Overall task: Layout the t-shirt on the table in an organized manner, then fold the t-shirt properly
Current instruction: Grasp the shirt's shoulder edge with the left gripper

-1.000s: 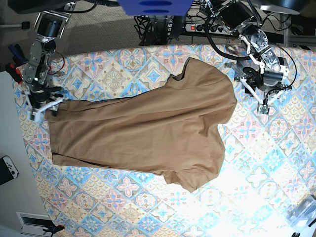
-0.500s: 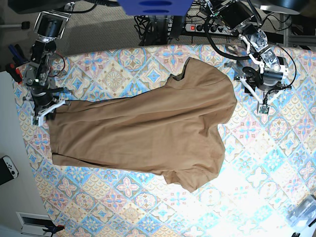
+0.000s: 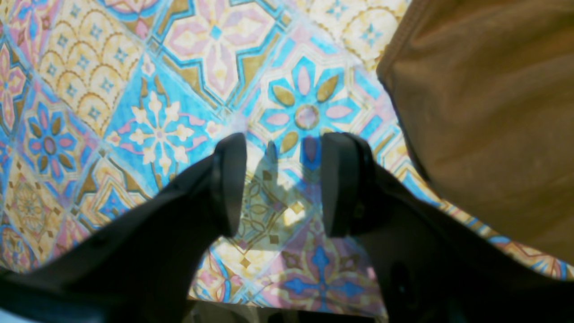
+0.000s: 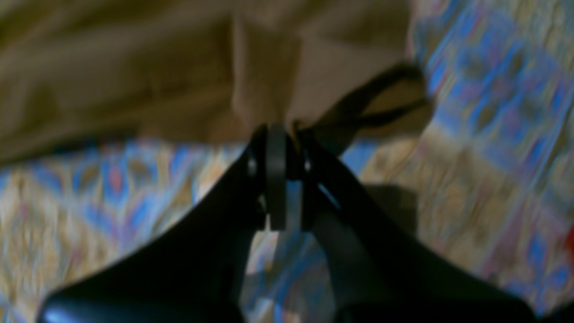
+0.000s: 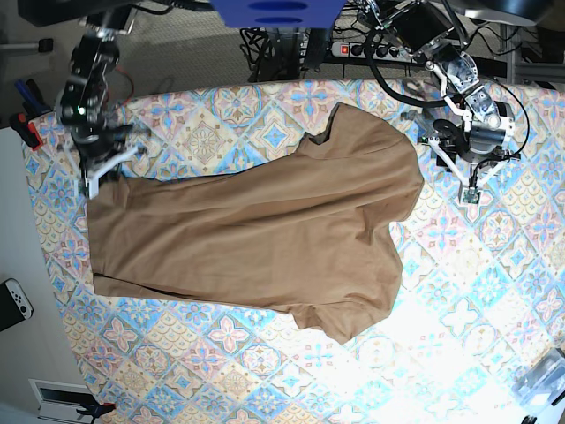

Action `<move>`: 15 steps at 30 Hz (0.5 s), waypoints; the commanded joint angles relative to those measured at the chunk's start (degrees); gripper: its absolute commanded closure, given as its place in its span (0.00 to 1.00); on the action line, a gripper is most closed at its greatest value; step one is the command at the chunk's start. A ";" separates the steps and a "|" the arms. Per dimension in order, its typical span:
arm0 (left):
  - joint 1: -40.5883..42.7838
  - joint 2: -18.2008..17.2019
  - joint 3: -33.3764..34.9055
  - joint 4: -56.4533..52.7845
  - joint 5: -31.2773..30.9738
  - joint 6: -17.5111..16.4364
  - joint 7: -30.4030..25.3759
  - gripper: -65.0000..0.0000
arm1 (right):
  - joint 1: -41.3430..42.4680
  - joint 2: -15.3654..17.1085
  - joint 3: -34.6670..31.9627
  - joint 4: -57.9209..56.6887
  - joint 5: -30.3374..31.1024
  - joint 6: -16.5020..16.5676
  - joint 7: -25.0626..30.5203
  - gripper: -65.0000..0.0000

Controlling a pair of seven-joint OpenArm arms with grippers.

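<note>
R claw (image 4: 287, 175) has just snapped together, clamped on the hem corner of the plain tan-brown short-sleeved cloth t-shirt (image 5: 256, 230), and has carried that corner toward the far edge of the pastel diamond-tiled table (image 5: 459, 291). Means layout phase: I'm tugging the hem straight. Shirt body spreads away from that corner across table centre. L claw (image 3: 280, 184) jaws apart, empty, just beside shirt's shoulder edge.

t-shirt (image 5: 265, 221): soft matt tan cloth, lightly creased. table (image 5: 477, 291) cover: smooth printed cloth, slight sheen under glare. left gripper (image 3: 280, 184) fingers (image 3: 228, 179): matt black plastic.
</note>
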 commanded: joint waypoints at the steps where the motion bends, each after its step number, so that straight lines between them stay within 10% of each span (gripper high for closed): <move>1: -0.33 -0.49 0.10 1.05 -0.34 0.29 -0.72 0.59 | 0.18 0.39 1.66 2.18 0.38 -0.18 1.24 1.00; 15: 7.40 -1.54 8.63 3.68 -0.43 0.29 -0.81 0.71 | -1.40 -2.33 9.48 3.59 0.38 0.08 -5.79 1.00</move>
